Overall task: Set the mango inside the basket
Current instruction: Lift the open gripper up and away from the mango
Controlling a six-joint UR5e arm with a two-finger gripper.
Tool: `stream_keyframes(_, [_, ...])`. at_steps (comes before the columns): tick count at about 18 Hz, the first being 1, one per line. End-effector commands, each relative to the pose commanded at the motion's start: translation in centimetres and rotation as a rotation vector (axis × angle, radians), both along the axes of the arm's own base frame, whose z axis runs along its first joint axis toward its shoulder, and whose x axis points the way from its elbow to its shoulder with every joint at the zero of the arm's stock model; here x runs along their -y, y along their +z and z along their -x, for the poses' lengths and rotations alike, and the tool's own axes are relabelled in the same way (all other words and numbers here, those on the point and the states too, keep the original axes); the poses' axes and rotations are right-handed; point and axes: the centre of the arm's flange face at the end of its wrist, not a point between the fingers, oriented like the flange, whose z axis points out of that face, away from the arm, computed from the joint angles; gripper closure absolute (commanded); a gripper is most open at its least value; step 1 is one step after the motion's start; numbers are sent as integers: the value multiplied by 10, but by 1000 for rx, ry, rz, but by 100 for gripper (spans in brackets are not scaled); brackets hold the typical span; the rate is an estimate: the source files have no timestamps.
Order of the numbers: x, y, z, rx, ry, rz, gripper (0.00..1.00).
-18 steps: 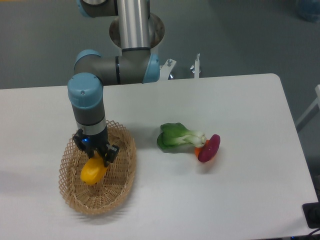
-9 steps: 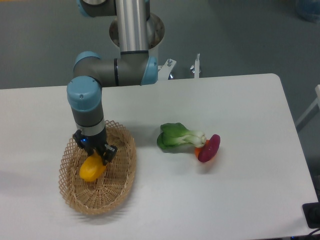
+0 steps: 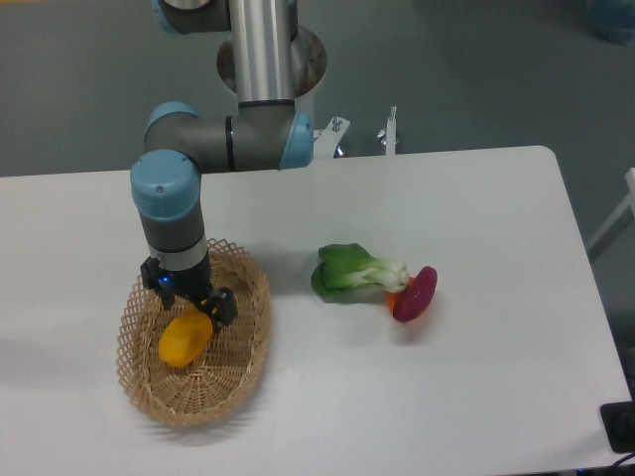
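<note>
- Compared with a second earlier, the arm's wrist had shifted slightly left and the mango sat a touch lower, well inside the basket.
- The gripper stood directly over the mango's upper end; whether its fingers still clamped the fruit or had let go could not be told.
- The basket held only the mango, resting on the woven floor.
- On the table to the right, the bok choy and magenta piece had not moved.
</note>
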Motion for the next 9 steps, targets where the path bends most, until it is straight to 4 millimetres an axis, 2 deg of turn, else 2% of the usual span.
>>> stream_keyframes(4, [-8,13,6,-19,3,-24,0])
stream_keyframes(7, [-5,30,20,-136,32,-1,0])
stream_keyframes(9, [-2,47,32,-152,54,-23,0])
